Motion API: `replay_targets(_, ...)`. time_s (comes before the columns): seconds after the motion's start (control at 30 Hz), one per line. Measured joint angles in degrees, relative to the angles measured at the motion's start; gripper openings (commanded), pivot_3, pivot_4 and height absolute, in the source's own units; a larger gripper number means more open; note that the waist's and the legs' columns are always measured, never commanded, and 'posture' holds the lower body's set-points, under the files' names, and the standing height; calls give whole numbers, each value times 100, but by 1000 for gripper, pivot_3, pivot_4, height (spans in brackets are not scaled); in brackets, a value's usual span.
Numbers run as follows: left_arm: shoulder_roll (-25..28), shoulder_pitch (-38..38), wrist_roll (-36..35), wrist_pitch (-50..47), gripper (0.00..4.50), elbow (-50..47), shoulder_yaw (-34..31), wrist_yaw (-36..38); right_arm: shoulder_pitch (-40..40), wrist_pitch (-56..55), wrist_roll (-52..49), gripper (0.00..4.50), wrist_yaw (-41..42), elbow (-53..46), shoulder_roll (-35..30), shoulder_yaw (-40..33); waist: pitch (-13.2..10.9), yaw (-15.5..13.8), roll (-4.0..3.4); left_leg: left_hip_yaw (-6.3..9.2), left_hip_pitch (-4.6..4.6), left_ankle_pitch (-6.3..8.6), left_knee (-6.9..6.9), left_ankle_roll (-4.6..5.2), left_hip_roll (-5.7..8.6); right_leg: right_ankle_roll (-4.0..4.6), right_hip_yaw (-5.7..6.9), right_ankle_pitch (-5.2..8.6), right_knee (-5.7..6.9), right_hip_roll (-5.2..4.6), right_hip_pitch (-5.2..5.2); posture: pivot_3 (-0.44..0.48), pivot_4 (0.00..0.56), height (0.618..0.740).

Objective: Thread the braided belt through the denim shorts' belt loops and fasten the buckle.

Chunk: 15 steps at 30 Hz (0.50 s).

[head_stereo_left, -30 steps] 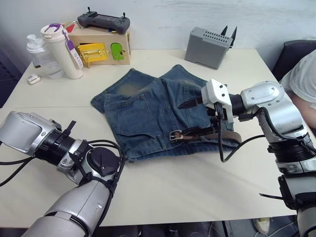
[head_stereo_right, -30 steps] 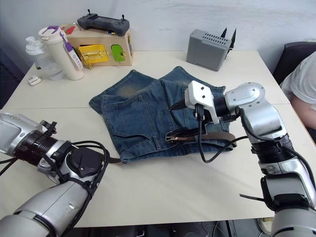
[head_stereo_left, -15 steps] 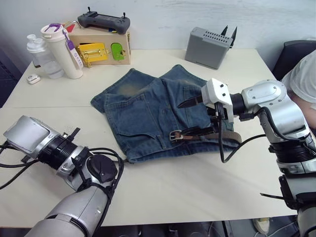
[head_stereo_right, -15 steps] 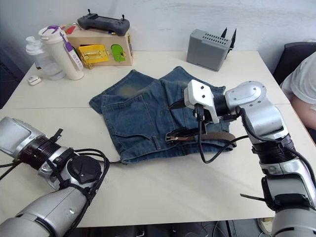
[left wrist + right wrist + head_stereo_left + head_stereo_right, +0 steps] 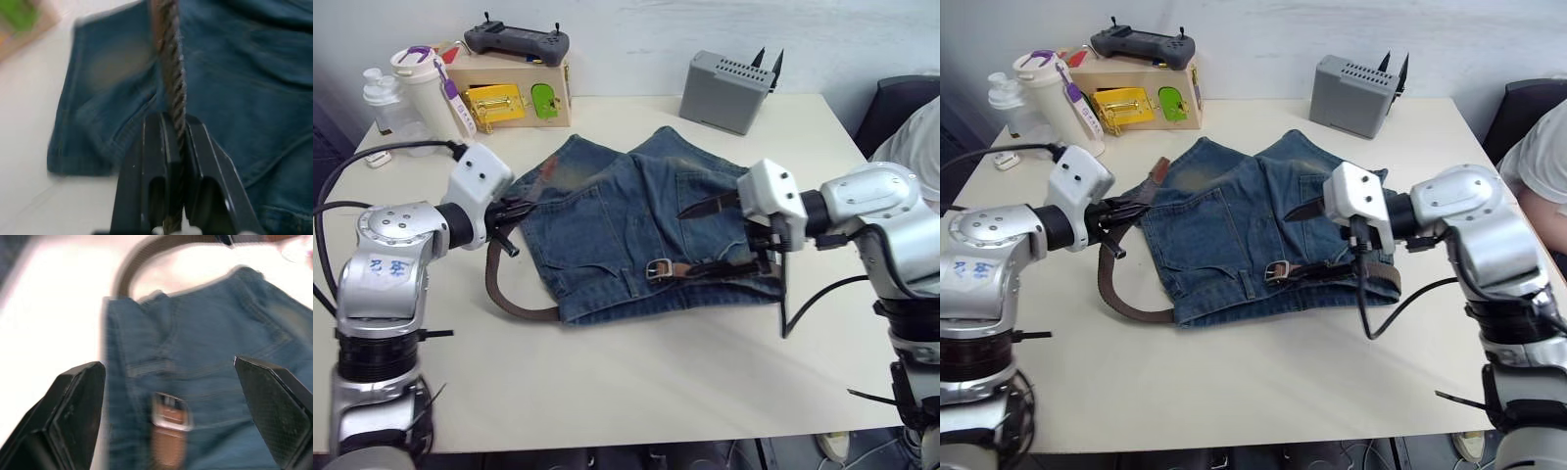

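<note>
the left gripper point(image 5: 171, 142) pinched the braided belt point(image 5: 494, 284) at the left edge of the denim shorts point(image 5: 607, 225). the right gripper point(image 5: 705, 235) hung spread over the buckle point(image 5: 657, 269) mid-waistband. a hard pull could probably bunch the shorts or drag them.

You have the denim shorts point(image 5: 626, 230) at frame centre on the worktop point(image 5: 666, 382), the braided belt point(image 5: 504, 294) looping off their left edge, the buckle point(image 5: 658, 269) on the waistband at centre, left tool point(image 5: 514, 211) centre left, right tool point(image 5: 705, 235) centre right.
</note>
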<state>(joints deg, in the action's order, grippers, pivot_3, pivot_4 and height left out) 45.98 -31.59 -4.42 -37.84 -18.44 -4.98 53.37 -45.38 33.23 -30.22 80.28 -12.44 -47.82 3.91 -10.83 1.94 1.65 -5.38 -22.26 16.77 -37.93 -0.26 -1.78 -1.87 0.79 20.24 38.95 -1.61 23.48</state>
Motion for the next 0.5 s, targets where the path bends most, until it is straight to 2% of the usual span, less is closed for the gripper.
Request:
replay_targets(0.13,193,196,7,1656,34,412,468,636,-60,155,-172,4500,-166,-107,-3,-191,2,-10,-3,2,8,8,1,34,1,4,0,1,3,-2,-10,0,150,736)
replay_targets(0.2,197,196,-13,2246,34,717,689,951,70,-360,487,4500,-532,-168,34,93,2,-23,-2,2,-2,8,0,42,3,4,0,1,1,-3,-3,0,150,736)
replay_targets(0.37,-36,-170,-96,2977,34,1094,1000,1250,371,-991,1691,4500,-1611,-473,661,958,2,-28,-2,-2,-27,-1,-6,34,3,3,-3,1,7,-1,21,0,150,736)
replay_targets(0.5,-95,-417,-85,3303,34,1414,1119,1303,438,-1186,2089,4500,-1936,-705,788,1163,2,-28,-2,-2,-23,-1,-12,37,3,2,-3,0,9,-1,15,0,150,736)
